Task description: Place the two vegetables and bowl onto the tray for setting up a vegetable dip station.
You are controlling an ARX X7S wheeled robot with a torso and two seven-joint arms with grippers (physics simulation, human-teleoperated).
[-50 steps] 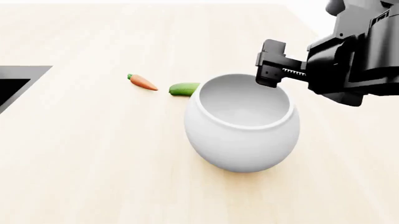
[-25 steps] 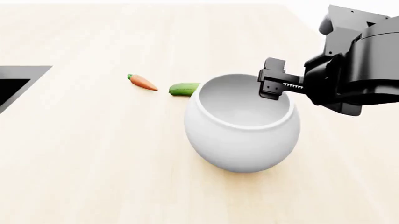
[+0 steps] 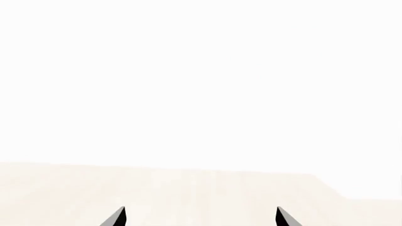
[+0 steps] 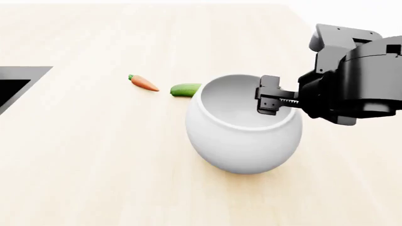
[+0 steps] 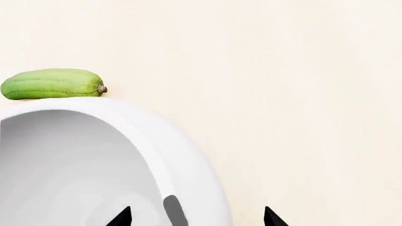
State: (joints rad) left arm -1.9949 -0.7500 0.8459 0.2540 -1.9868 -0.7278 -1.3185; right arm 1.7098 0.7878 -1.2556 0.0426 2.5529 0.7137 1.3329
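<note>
Right claw (image 4: 269, 100) straddles seemingly empty bowl's (image 4: 242, 141) rim.

head overhead, right wrist near bowl (image 5: 144, 155)

The bowl (image 4: 244, 129) stands on the table (image 4: 94, 165). Just behind its left rim lies the cucumber (image 4: 185, 89), the carrot (image 4: 144, 83) a little further left of that. The right gripper (image 4: 269, 100) hangs over the bowl's right rim, one fingertip (image 5: 121, 217) inside, the other outside.
</note>
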